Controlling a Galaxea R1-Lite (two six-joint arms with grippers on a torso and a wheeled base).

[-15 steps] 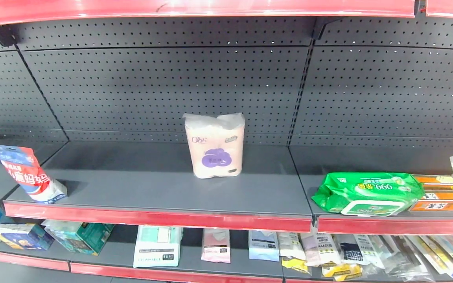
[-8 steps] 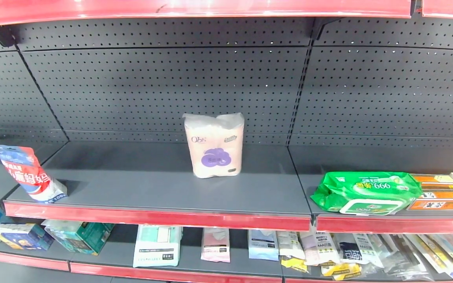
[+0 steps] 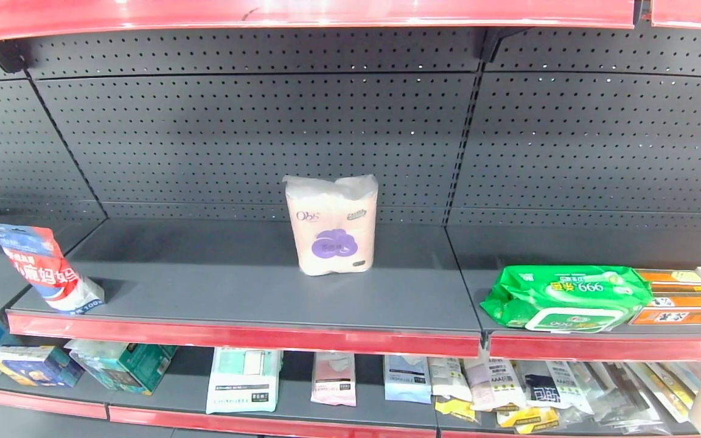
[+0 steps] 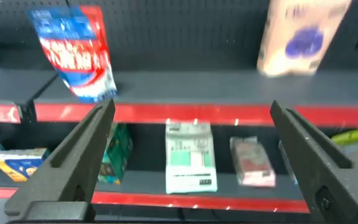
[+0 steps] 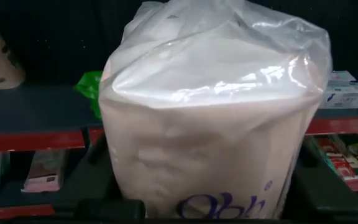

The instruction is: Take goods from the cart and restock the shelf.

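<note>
Right tool (image 5: 199,186) grips a pack (image 5: 216,106) between its fingers, low at 4 o'clock. Left tool (image 4: 191,115) gapes wide, empty. Farther, on the shelf (image 3: 235,295): second pack (image 3: 332,225) upright at centre, bag (image 3: 43,267) at 9 o'clock.

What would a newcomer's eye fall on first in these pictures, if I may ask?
A lone tissue pack stands upright in the middle of the shelf, against the dark pegboard. A bright green wipes pack lies flat toward the right, and a second tissue pack sits in the right gripper.
</note>
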